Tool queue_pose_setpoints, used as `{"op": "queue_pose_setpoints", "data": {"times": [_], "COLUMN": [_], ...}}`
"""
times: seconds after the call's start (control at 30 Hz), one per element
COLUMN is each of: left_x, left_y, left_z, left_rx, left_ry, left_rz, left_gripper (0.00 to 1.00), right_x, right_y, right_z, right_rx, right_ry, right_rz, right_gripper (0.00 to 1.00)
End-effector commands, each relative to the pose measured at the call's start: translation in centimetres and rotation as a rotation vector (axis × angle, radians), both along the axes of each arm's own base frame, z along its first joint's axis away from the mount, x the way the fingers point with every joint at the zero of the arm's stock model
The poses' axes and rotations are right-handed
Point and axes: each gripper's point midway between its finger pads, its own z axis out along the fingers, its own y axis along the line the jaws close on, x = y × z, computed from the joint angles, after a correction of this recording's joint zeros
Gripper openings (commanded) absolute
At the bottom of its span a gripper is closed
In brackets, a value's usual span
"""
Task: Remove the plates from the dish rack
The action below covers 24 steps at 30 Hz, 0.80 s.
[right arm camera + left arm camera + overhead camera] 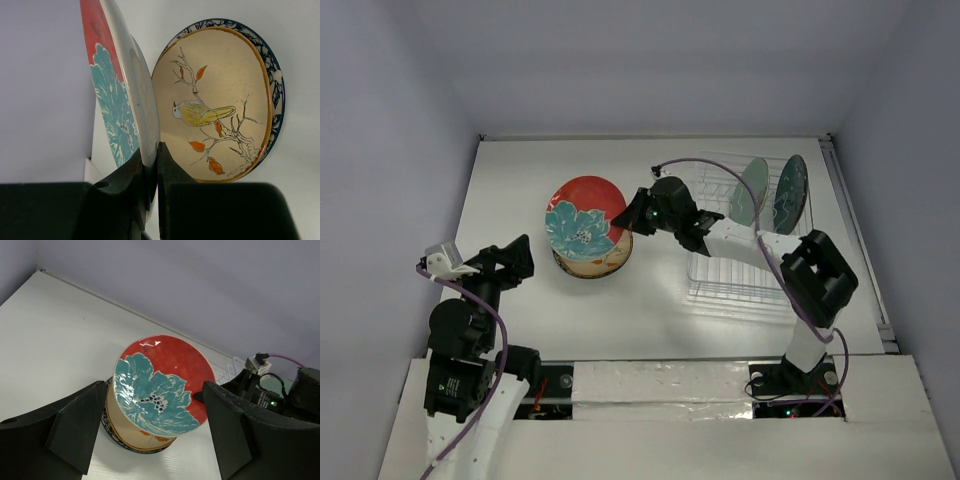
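Note:
My right gripper (632,215) is shut on the rim of the red plate with the teal flower (582,225), holding it tilted just above a stack of plates (600,265) on the table. In the right wrist view the red plate (115,100) stands edge-on between the jaws of the right gripper (156,160). Behind it lies a tan plate with a bird (215,100), resting on a blue-patterned plate (277,75). The white wire dish rack (730,275) holds a pale mint plate (750,190) and a dark teal plate (790,192) upright. My left gripper (515,262) stands open left of the stack, holding nothing.
The left wrist view looks between its wide fingers (75,425) at the red plate (165,375) over the stack (130,432). Grey walls enclose the table on three sides. The rack sits near the table's right edge (875,300).

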Motion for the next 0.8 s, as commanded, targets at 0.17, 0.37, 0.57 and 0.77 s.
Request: {"op": "queue_pose_setpoints", "data": {"times": [0.17, 0.37, 0.57, 0.77], "left_x": [0.1, 0.1, 0.1, 0.1], "left_y": [-0.3, -0.4, -0.4, -0.5], "left_z": [0.9, 0.9, 1.0, 1.0], "left_rx": [0.010, 0.008, 0.009, 0.010], "left_ry": [-0.047, -0.049, -0.052, -0.051], "left_rz": [-0.017, -0.021, -0.023, -0.028], "left_gripper": [0.74, 0.74, 0.75, 0.75], "right_x": [1.0, 0.5, -0.4, -0.8], "right_y": [3.1, 3.3, 3.5, 2.5], "right_z": [5.3, 2.3, -0.2, -3.3], "right_rx": [0.294, 0.287, 0.281, 0.192], "right_ry": [-0.094, -0.041, 0.007, 0.039], "right_rz": [0.007, 0.023, 0.034, 0.019], "right_gripper": [0.00, 0.00, 0.06, 0.48]}}
